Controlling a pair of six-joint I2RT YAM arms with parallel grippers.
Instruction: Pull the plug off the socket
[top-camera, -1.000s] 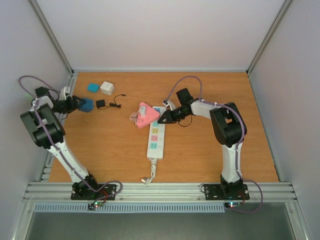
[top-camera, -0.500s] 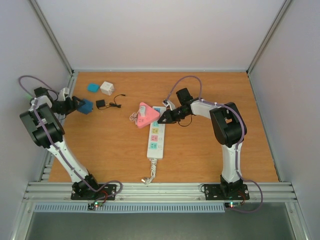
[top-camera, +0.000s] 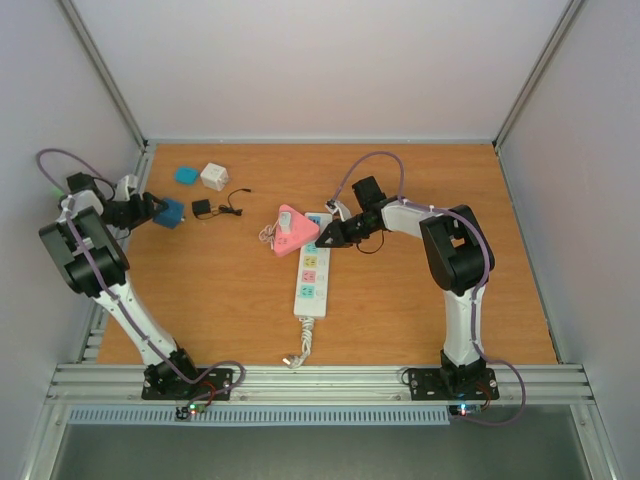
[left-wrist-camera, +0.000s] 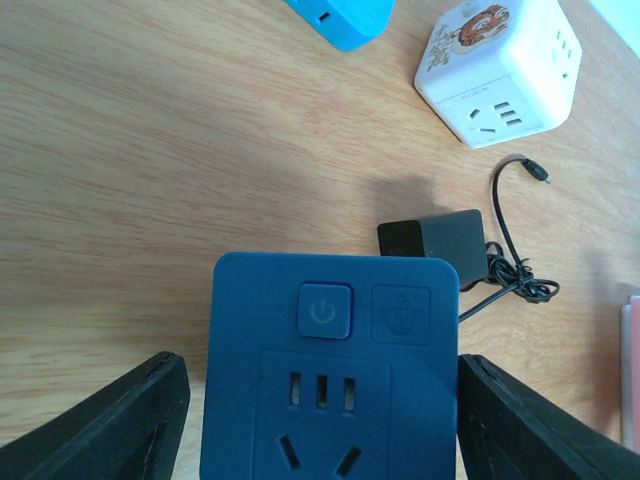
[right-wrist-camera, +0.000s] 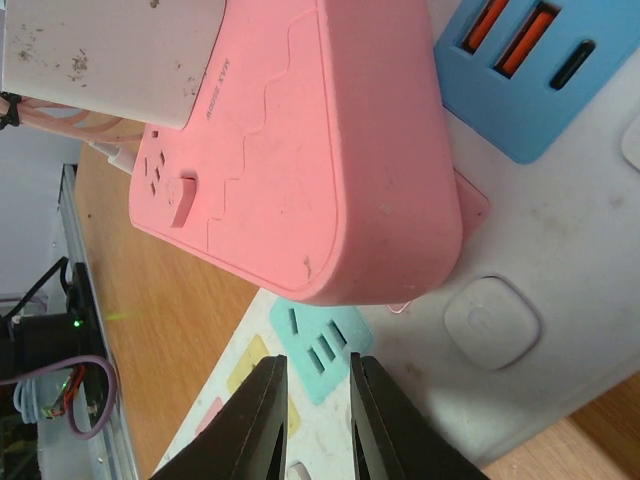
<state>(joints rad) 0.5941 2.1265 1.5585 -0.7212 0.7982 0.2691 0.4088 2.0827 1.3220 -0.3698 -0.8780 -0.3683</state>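
Your right fingers (right-wrist-camera: 262, 420) hovered nearly closed and empty just beside the pink triangular plastic plug (top-camera: 293, 233), which sat in the far end of the long white pastel-faced power strip (top-camera: 311, 272) at the middle of the wooden desk (top-camera: 400, 320), while your left fingers (left-wrist-camera: 110, 425) stood open astride a dark blue plastic socket cube (left-wrist-camera: 330, 370).

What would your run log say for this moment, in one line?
left claw open around blue cube | right claw nearly shut above power strip | pink plug not yet pulled off
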